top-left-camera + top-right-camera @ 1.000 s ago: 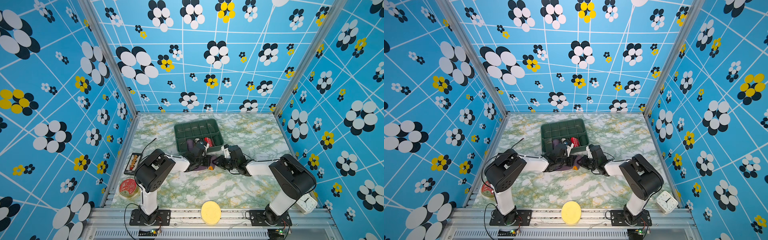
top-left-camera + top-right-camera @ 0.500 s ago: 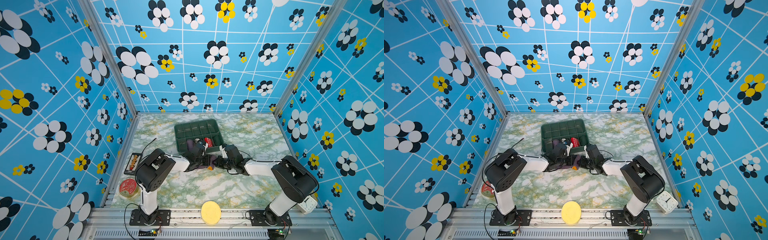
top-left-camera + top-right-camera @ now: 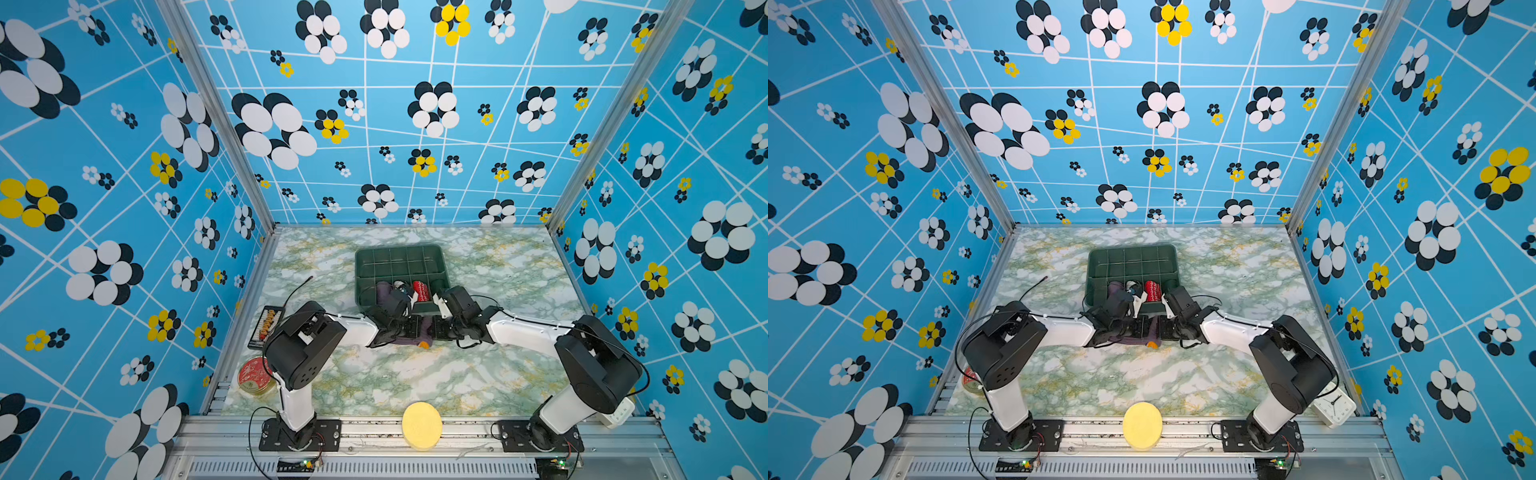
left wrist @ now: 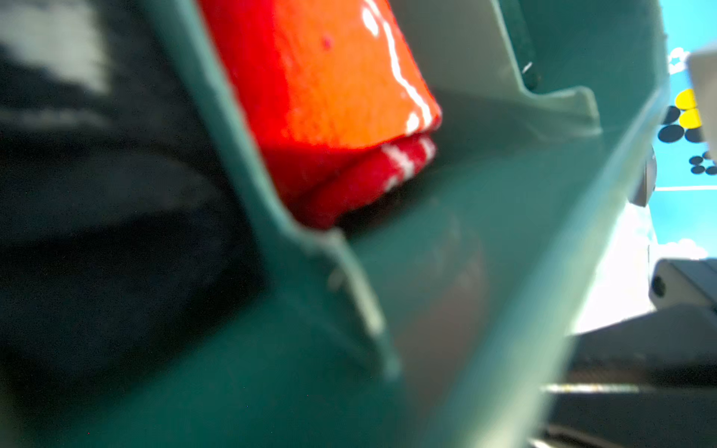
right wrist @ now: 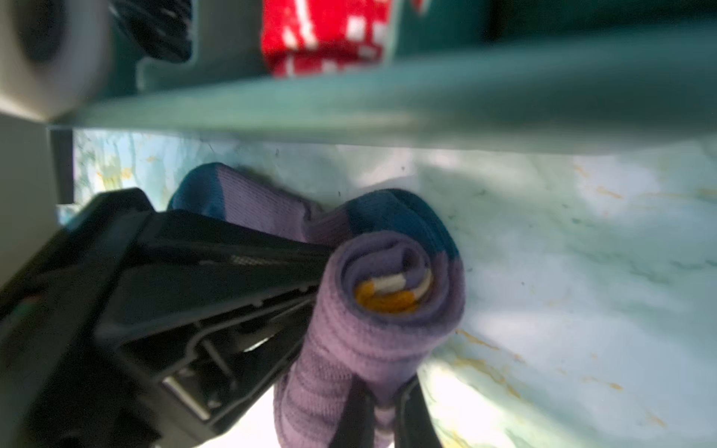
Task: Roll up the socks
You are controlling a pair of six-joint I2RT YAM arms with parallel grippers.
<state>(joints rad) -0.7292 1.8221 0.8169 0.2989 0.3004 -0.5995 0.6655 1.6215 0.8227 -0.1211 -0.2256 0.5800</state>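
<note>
The socks (image 3: 417, 336) (image 3: 1152, 326) are purple ribbed knit, lying on the marble table just in front of the green tray (image 3: 399, 249) (image 3: 1133, 249). In the right wrist view the socks (image 5: 388, 341) are wound into a spiral with the orange cuff at its centre and a dark blue part on the outside. My right gripper (image 5: 382, 421) (image 3: 436, 330) is shut on the roll's purple end. From the opposite side, my left gripper (image 3: 409, 330) (image 3: 1142, 328) (image 5: 320, 271) has its black fingers closed into the roll. Its own wrist view shows mostly the tray's inside.
The tray holds a red bundle with white pattern (image 3: 420, 291) (image 4: 329, 97) (image 5: 322, 35) and a black-and-white bundle (image 5: 155, 27). A yellow disc (image 3: 421, 424) lies at the front edge. A red tin (image 3: 254, 374) and a bead frame (image 3: 268, 326) sit left; a white clock (image 3: 1333, 405) sits right.
My right gripper has closed down on the roll and edged slightly towards the front. The left arm has hardly moved.
</note>
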